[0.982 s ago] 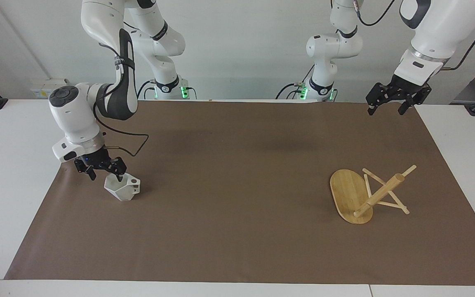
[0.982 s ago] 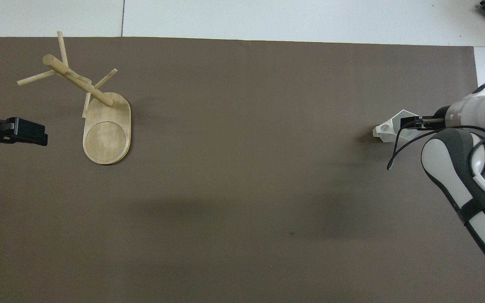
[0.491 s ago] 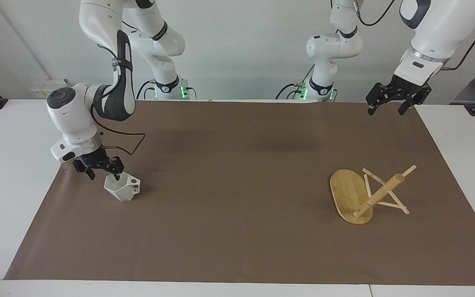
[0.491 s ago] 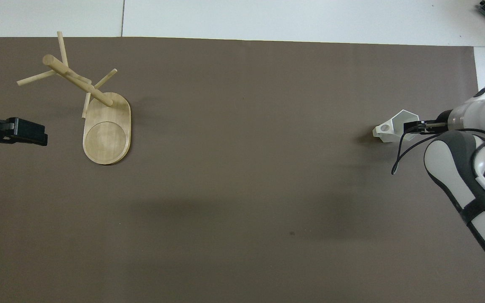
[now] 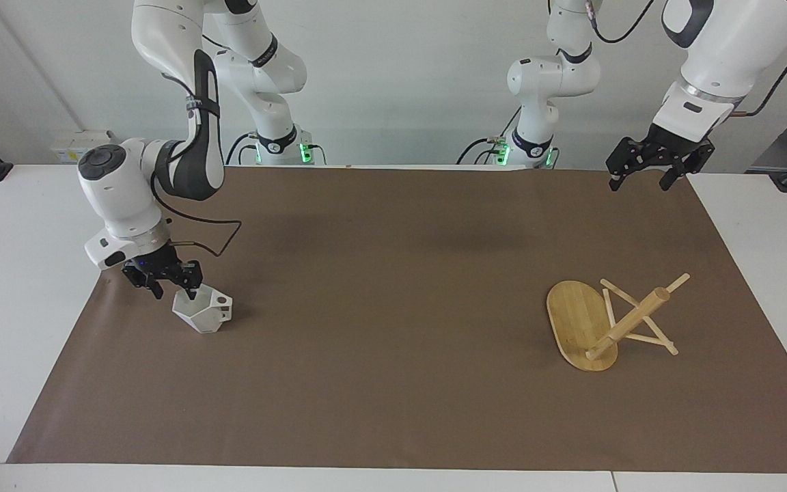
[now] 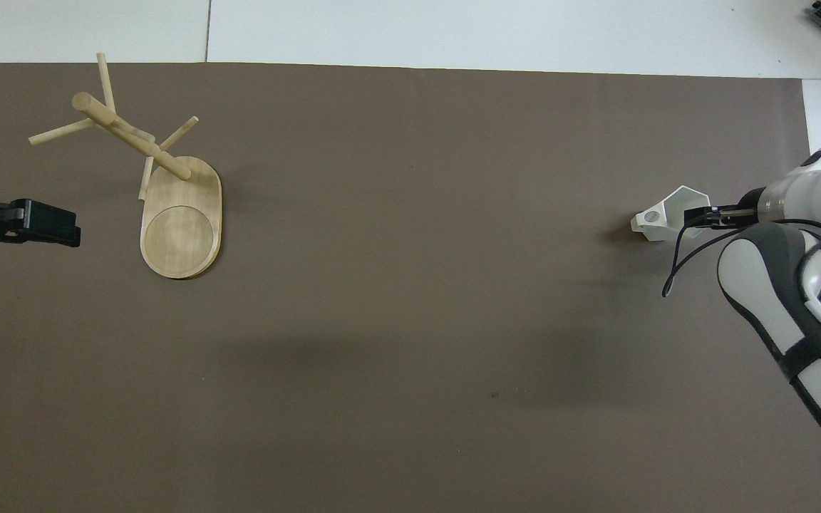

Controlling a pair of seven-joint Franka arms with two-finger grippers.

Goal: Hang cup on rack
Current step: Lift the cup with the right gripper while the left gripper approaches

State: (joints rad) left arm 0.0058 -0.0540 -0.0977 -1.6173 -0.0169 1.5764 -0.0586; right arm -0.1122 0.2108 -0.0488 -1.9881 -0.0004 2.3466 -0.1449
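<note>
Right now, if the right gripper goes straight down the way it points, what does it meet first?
The cup. The right gripper points down at its rim, one finger seemingly inside the mouth and one outside, so it would likely meet the cup's wall, then the brown mat.

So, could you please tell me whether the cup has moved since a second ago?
No. The cup sits at the same spot on the brown mat, equally far from the mat's edge at the right arm's end; the right gripper is at its rim.

Brown mat (image 5: pixel 393 321) covering white table (image 5: pixel 18 287), pale wall (image 5: pixel 400 68)
</note>
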